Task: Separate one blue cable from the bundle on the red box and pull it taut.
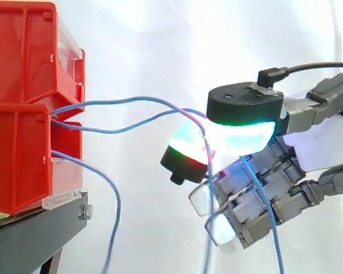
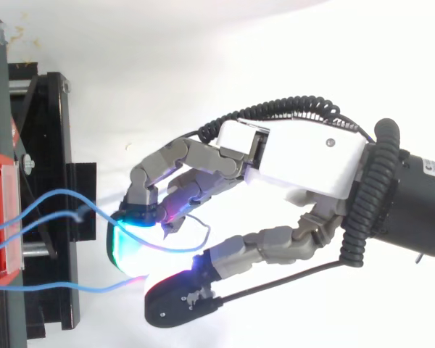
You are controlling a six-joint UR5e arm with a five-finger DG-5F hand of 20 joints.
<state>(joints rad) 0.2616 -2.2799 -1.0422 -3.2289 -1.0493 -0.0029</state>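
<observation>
Two stacked red bins [image 1: 23,154] stand at the left on a black stand [image 1: 34,234]. Several thin blue cables leave the bins' front. Two of them [image 1: 131,100] run rightward in loose curves to my hand [image 1: 323,142] and meet between its glowing fingertips [image 1: 186,149], where the thumb and a curled finger pinch them. From above, the blue cables [image 2: 58,196] cross from the red bin [image 2: 3,217] into the pinch of the hand [image 2: 304,159]. A third blue cable [image 1: 106,182] hangs free from the lower bin. Loose cable ends [image 1: 263,200] trail down past the other fingers.
The white curtain fills the background behind the hand. The black stand [image 2: 51,145] and its frame reach out to the right of the bins, just short of the fingertips.
</observation>
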